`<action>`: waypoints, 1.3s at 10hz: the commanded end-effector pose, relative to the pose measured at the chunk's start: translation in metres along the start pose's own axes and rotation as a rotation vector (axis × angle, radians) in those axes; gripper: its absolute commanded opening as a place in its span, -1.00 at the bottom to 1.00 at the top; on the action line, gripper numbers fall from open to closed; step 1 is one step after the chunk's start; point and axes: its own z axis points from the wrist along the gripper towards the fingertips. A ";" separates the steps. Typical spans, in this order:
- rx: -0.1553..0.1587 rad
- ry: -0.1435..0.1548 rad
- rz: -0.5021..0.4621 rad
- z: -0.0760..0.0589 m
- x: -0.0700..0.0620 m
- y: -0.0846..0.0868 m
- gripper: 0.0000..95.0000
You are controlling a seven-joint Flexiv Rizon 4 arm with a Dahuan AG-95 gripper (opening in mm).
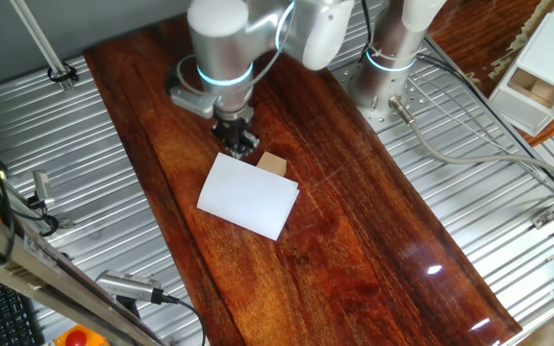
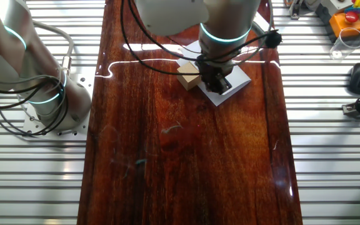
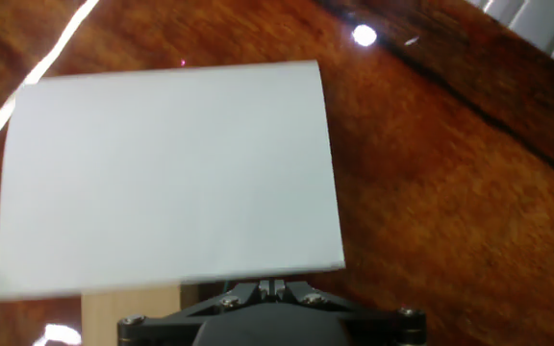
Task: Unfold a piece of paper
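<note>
The piece of paper (image 1: 250, 197) lies folded on the dark wooden table, a white rectangle; it fills over a third of the hand view (image 3: 162, 173), and the hand partly covers it in the other fixed view (image 2: 237, 81). My gripper (image 1: 237, 142) stands at its far edge, next to the small tan wooden block (image 1: 272, 164). In the hand view the gripper (image 3: 275, 282) has its jaws together right at the paper's near edge but does not pinch it. The block (image 3: 123, 312) shows just below that edge. The gripper (image 2: 217, 81) sits beside the block (image 2: 189, 74).
A second arm's base (image 1: 388, 77) stands at the table's far side, with cables trailing over the metal slats. A white box (image 1: 537, 82) sits at the top right. A clear cup (image 2: 345, 40) and an orange button box (image 2: 353, 19) lie beyond the table edge.
</note>
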 end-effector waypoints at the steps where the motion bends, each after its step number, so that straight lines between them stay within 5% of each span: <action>1: -0.004 -0.002 -0.003 0.004 -0.021 0.000 -1.00; 8: -0.018 -0.004 0.025 -0.017 -0.120 0.005 -1.00; 13: -0.021 -0.003 0.056 -0.031 -0.169 0.014 -1.00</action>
